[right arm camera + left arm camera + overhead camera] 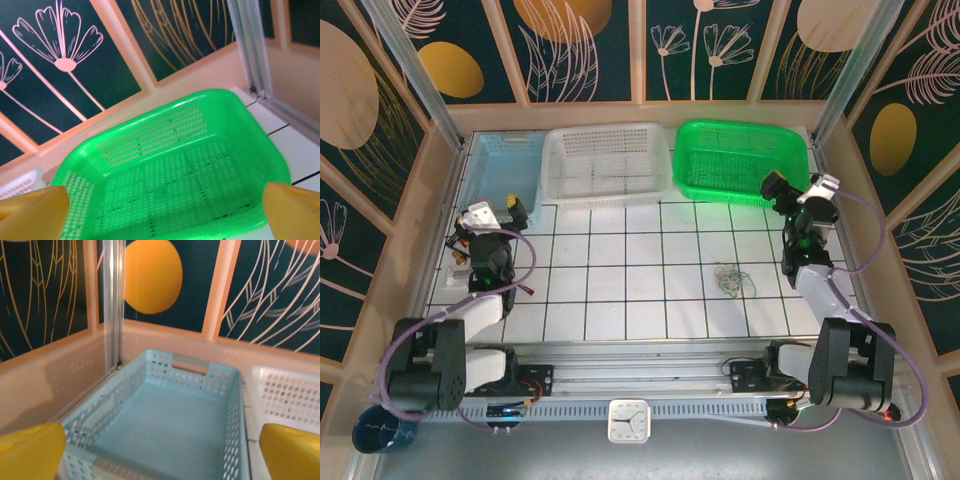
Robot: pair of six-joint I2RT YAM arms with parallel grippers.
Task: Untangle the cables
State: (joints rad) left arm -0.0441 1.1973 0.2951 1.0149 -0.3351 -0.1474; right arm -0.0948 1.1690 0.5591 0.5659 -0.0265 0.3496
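The cables [729, 281] lie as a small tangle of thin pale loops on the white tiled floor, right of centre. My left gripper [498, 213] hovers at the far left, well away from them, and faces the blue basket. In the left wrist view it [162, 455] is open, its yellow fingertips [30, 452] wide apart with nothing between them. My right gripper [780, 190] hangs above and behind the tangle, by the green basket's right end. Seen from the right wrist it [162, 212] is open too, its yellow fingertips [295, 210] holding nothing.
Three empty baskets line the back wall: a blue basket [500, 165] [235, 405], a white basket [607, 165] and a green basket [738, 160] [150, 107]. Low beige walls [415, 230] and metal posts ring the tiled floor. Purple hoses [880, 235] loop off both arms.
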